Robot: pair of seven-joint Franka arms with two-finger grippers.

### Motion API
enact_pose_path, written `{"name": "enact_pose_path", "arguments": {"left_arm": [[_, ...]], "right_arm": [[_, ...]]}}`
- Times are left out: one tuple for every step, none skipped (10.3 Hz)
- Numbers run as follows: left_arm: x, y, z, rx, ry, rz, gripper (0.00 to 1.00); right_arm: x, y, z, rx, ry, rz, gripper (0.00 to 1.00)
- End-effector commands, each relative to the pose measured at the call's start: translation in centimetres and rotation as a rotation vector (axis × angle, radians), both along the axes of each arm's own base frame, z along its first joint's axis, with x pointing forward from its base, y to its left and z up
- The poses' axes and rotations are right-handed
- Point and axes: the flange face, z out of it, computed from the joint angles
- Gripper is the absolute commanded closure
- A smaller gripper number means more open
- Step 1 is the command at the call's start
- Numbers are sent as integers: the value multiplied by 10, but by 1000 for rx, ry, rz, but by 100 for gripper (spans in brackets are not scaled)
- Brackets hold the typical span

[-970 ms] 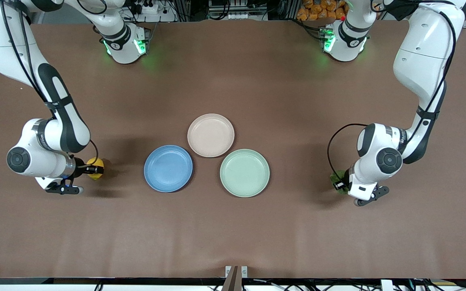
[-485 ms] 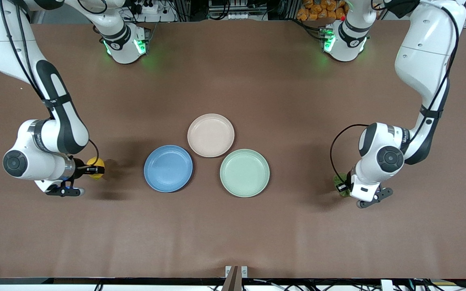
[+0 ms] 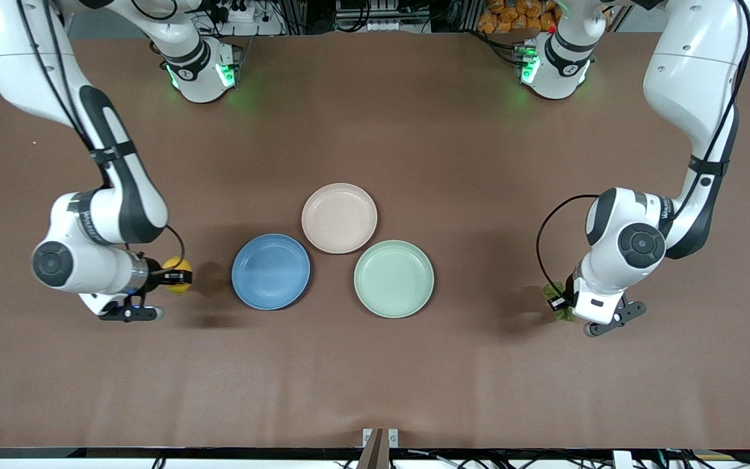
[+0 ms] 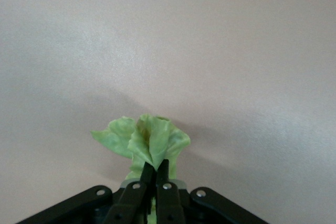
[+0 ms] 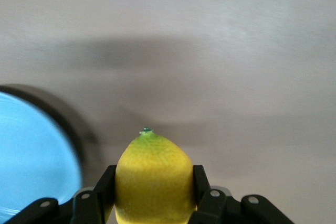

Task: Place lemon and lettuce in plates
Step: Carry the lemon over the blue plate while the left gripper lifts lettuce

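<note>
Fingers (image 5: 198,182) of the right gripper (image 3: 176,279) clamp the lemon (image 3: 178,275) above the tabletop (image 3: 375,365), beside the blue plate (image 3: 271,271). Left gripper (image 3: 560,306) pinches the lettuce (image 3: 556,294) toward the left arm's edge. Beige plate (image 3: 339,217) sits mid-tabletop.

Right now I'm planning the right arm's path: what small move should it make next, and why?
Probably carry on toward the blue plate. The right gripper is shut on the lemon, lifted over bare table just short of that plate, which holds nothing. The left gripper holds the lettuce.
</note>
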Motion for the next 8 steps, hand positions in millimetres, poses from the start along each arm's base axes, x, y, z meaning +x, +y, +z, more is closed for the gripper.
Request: {"name": "enact_pose_path", "arguments": {"left_arm": [[-9,-17,20,11,-2,49,100],[-12,-30,26,-4,-9,63,100],[-16,-43,26,-12,3,81,100],[-20,-59,28,-26,5,89,100],[-25,-71,28,-33,11,99,100],[-31,-88,28,-33,19,113,100],[-36,-105,28,-36,21,129,100],[-43,-122,28,-41,21,145,100]], "right_arm": [[1,37,15,35,0,-62,64],[1,43,17,68,2,-83,65],[0,54,18,75,3,-76,65],[-2,66,18,78,4,-69,65],[-3,73,15,78,4,-87,65],[-6,85,13,74,7,-92,65],[-7,92,9,70,10,-109,65],[-9,101,6,67,11,-116,65]]}}
